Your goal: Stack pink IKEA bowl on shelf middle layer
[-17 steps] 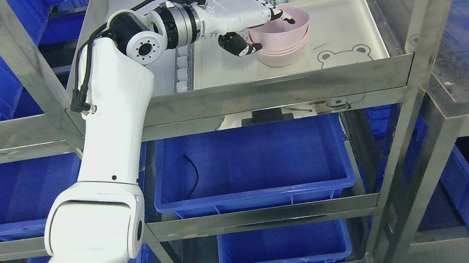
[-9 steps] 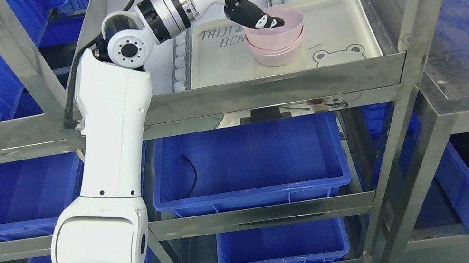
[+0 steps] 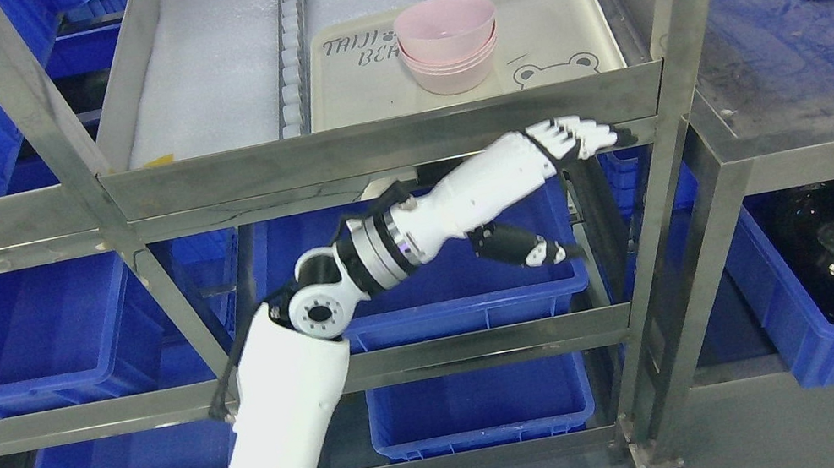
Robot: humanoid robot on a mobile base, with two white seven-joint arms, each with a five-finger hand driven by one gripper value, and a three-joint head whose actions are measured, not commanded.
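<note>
A stack of pink bowls (image 3: 449,44) stands on a cream tray (image 3: 561,28) with a bear print, on the steel shelf's layer (image 3: 384,145). My left hand (image 3: 575,180) is in front of that layer, outside the shelf, with fingers (image 3: 580,136) stretched flat and thumb apart, holding nothing. It is well apart from the bowls. The right arm is out of view.
The shelf's front rail and upright posts (image 3: 654,166) stand close to my hand. Blue crates (image 3: 470,293) fill the lower layers and the left side. White foam mats (image 3: 207,65) and roller strips cover the layer beside the tray. A steel table (image 3: 810,79) is at right.
My left hand has let go of the top bowl, pulled out of the shelf and moved back in front of the layer's front rail. The camera view has shifted too. The bowls stay stacked.
</note>
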